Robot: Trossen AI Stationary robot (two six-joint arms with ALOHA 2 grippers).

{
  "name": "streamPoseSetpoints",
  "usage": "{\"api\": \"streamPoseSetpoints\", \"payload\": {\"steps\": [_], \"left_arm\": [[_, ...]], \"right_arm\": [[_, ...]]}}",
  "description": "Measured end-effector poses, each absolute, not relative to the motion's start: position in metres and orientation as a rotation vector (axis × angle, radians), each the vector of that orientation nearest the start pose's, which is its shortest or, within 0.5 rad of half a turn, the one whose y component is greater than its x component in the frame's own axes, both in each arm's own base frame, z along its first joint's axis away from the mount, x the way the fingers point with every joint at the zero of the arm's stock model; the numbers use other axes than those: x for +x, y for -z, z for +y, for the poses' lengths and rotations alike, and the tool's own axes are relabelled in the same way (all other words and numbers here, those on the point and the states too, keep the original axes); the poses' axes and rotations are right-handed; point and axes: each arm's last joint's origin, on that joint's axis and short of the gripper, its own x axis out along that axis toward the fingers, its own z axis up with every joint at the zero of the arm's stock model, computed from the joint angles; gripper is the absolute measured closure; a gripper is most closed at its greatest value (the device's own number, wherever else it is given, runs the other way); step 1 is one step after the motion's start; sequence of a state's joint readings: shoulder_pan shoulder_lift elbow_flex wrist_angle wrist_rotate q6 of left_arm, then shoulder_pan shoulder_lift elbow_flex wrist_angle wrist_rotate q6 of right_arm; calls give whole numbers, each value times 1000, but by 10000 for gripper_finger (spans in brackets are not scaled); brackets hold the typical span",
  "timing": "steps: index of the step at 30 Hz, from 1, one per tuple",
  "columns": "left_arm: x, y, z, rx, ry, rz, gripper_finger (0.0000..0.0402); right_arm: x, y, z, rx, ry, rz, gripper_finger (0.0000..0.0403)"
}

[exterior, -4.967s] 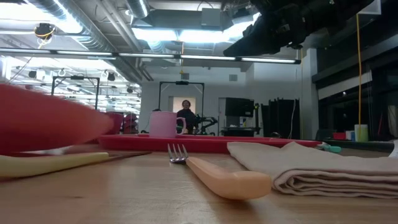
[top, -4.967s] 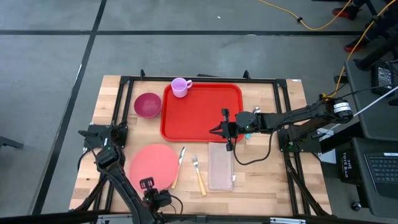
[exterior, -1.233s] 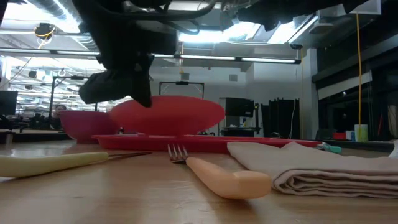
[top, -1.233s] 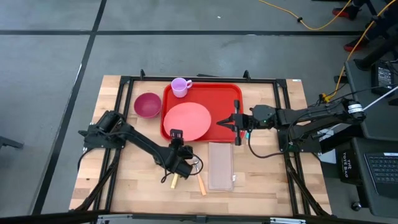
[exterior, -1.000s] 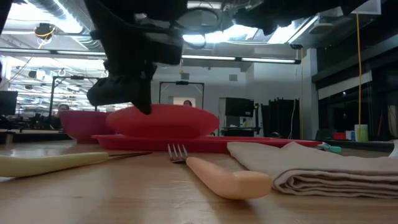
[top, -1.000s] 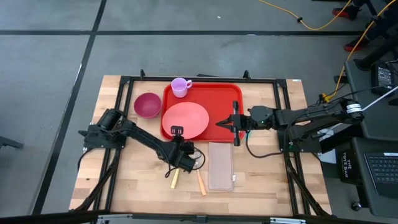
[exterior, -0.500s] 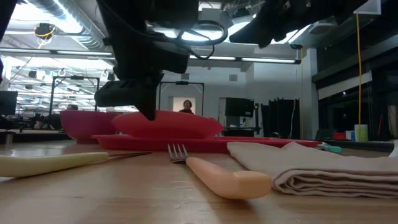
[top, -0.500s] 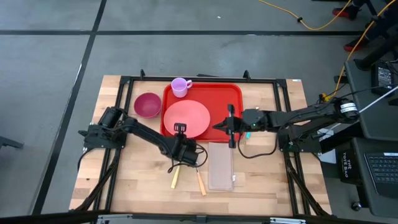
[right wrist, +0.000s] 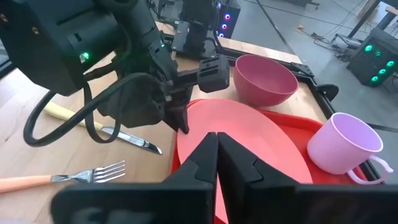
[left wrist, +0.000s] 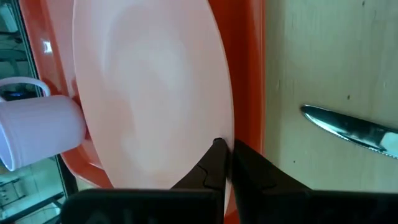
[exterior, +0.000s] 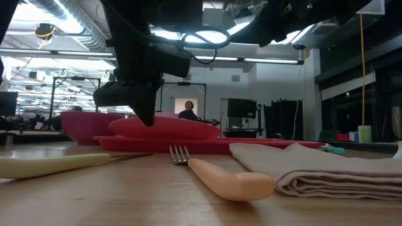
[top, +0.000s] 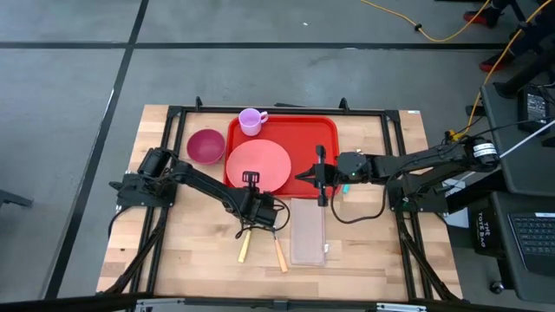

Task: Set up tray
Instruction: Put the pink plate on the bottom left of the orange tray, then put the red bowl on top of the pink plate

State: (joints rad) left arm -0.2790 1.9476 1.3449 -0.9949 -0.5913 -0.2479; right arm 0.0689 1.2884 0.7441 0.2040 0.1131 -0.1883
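The red tray (top: 303,139) lies at the table's far middle. The round pink plate (top: 258,163) sits on its left half, and a lilac cup (top: 251,120) stands in its far left corner. My left gripper (top: 251,182) is at the plate's near rim, shut on it; the low view shows the gripper (exterior: 146,116) in front of the plate (exterior: 176,128). My right gripper (top: 321,175) hovers shut above the tray's right half, raised clear of it, its fingers (right wrist: 208,146) pointing toward the plate (right wrist: 249,137). My left gripper pinches the plate's near rim (left wrist: 227,127) between its two fingers (left wrist: 214,155). It comes from the table's left side, slanting down. The plate lies low on the tray (left wrist: 250,68), almost flat.
A dark pink bowl (top: 205,146) stands left of the tray. Near the tray's near edge lie a knife (top: 244,244), a fork (top: 279,252) and a folded pale napkin (top: 308,230). A black frame (top: 173,113) runs around the table, and bare wood shows at the near left.
My left gripper has carried the plate from the table's near left onto the tray. The plate was off the tray and now lies low on it, almost flat. My right gripper has shifted slightly toward the table's left, still shut.
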Motion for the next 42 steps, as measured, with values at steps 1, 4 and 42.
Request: {"api": "streamPoseSetpoints", "payload": {"steps": [1, 4, 42], "left_arm": [[341, -168, -81, 474, -415, 1395, 397], [341, -168, -81, 474, -415, 1395, 395], [301, -253, -104, 408, -481, 1300, 310]], "right_arm": [[278, -249, 16, -218, 12, 342, 385], [278, -249, 16, -219, 11, 342, 387], [276, -246, 16, -224, 7, 381, 379]]}}
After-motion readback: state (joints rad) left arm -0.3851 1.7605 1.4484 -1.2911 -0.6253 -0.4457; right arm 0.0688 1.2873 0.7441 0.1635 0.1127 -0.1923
